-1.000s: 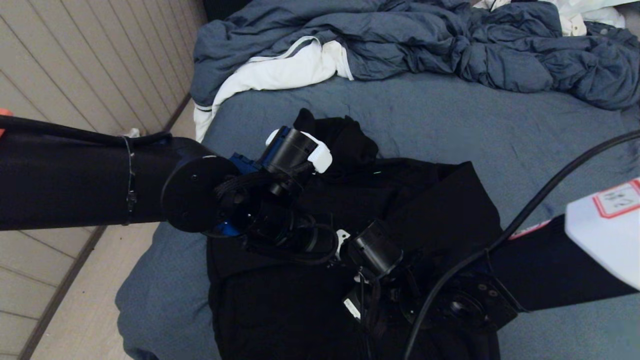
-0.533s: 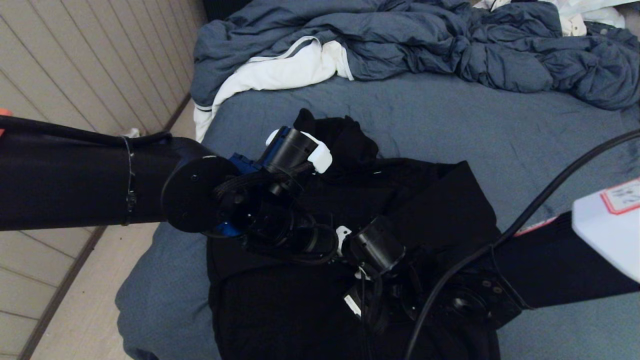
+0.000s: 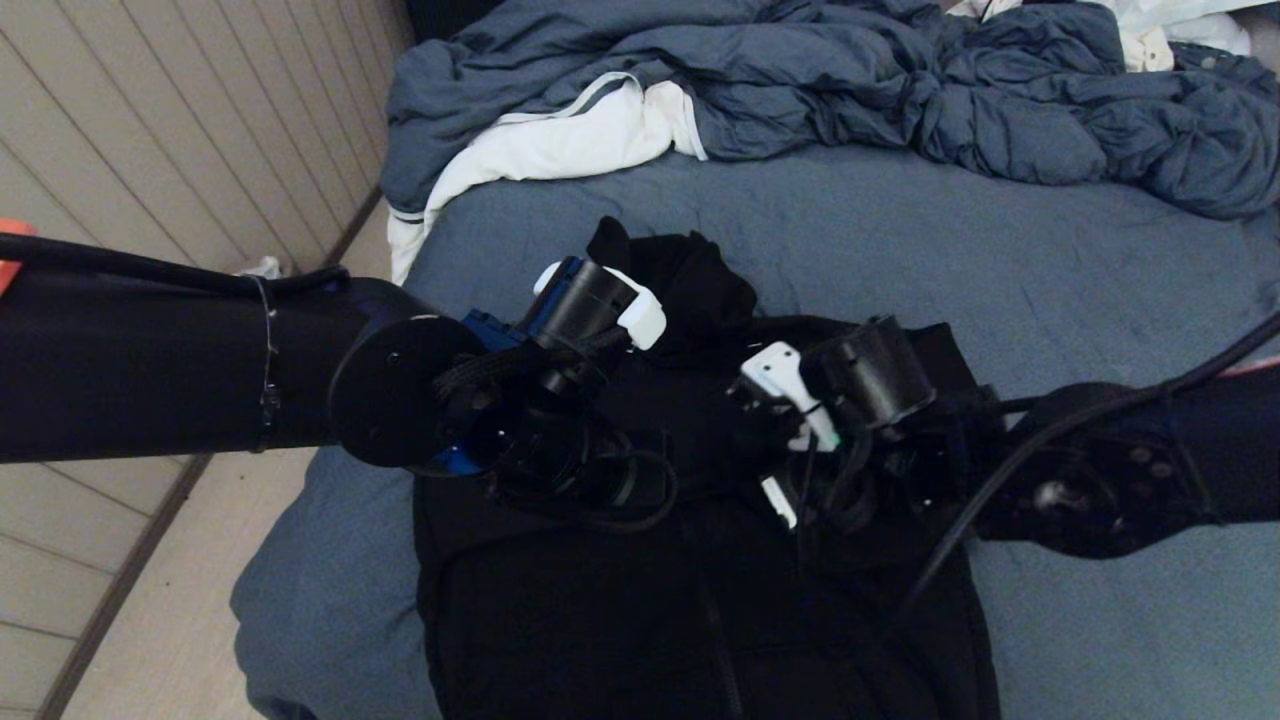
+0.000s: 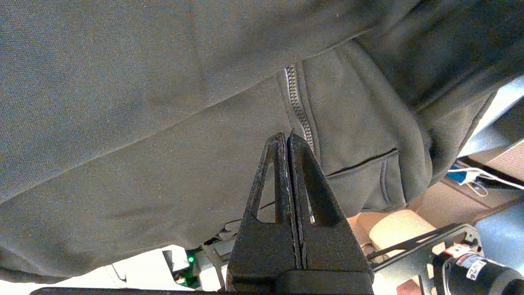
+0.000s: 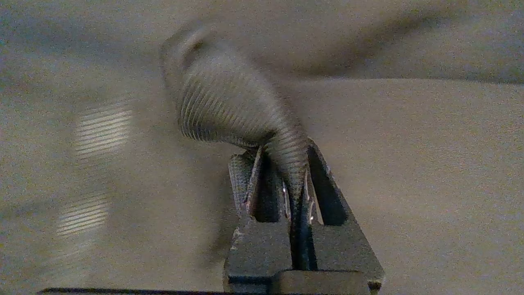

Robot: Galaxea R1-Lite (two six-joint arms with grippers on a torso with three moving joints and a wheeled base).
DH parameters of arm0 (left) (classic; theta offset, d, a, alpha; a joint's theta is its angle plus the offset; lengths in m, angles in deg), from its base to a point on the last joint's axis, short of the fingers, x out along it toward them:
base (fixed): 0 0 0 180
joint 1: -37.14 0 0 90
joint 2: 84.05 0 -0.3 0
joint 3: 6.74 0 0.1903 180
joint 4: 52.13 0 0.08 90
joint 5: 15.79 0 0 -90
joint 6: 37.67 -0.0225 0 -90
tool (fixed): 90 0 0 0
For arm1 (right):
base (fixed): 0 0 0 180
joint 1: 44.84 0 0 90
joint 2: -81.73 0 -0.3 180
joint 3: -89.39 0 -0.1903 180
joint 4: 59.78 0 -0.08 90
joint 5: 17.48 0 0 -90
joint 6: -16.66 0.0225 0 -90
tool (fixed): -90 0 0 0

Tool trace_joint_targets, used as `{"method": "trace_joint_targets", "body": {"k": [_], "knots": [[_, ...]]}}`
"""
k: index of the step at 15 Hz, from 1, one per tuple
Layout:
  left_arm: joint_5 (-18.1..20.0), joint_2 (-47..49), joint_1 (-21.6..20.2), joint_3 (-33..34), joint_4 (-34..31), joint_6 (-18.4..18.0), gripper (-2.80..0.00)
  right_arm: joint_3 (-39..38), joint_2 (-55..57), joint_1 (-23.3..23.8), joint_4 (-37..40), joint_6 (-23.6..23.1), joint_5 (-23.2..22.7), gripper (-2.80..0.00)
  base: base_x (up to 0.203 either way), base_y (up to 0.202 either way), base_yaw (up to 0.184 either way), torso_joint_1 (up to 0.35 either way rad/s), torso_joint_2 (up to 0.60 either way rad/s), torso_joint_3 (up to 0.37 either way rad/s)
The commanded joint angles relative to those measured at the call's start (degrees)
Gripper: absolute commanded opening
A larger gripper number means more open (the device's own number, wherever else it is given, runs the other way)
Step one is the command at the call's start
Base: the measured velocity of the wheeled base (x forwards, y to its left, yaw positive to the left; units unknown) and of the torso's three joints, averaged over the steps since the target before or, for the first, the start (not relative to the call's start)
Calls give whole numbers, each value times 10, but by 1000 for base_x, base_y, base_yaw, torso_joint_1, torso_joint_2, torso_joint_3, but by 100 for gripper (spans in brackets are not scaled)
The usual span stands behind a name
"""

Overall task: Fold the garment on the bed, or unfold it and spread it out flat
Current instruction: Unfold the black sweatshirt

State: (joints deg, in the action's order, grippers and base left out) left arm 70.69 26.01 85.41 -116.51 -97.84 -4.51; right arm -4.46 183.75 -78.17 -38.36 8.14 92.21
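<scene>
The garment (image 3: 600, 620), a black hoodie, lies crumpled on the near part of the slate-blue bed (image 3: 900, 240), with its hood bunched at the far end. Both arms reach over its middle. My right gripper (image 5: 286, 153) is shut on a ribbed cuff (image 5: 229, 106), which bends out of the jaws just above the cloth. My left gripper (image 4: 286, 137) is shut with nothing between its fingers. It hovers close to the hoodie's front, beside the zipper (image 4: 299, 106). In the head view the fingers of both grippers are lost against the black fabric.
A rumpled blue-grey duvet (image 3: 800, 80) and a white cloth (image 3: 560, 140) with a grey stripe lie along the far side of the bed. The bed's left edge drops to a pale plank floor (image 3: 150, 600). Bare sheet lies to the right of the hoodie.
My right arm has swung away from me and to the right, carrying the cuff; its wrist now sits farther up the hoodie. The left arm has barely moved.
</scene>
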Motion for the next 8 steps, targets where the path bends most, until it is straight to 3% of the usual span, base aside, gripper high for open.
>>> {"method": "trace_joint_targets", "body": {"k": [1,5,8], "knots": [[0,3,1,2,-1,2,-280,9,-47,66,-1,-24,2,-280,0,0,0,0,0,0],[0,4,3,4,0,2,-280,42,-87,203,-11,-73,9,-280,0,0,0,0,0,0],[0,6,4,5,0,2,-280,55,-85,272,-32,-119,100,-280,0,0,0,0,0,0]]}}
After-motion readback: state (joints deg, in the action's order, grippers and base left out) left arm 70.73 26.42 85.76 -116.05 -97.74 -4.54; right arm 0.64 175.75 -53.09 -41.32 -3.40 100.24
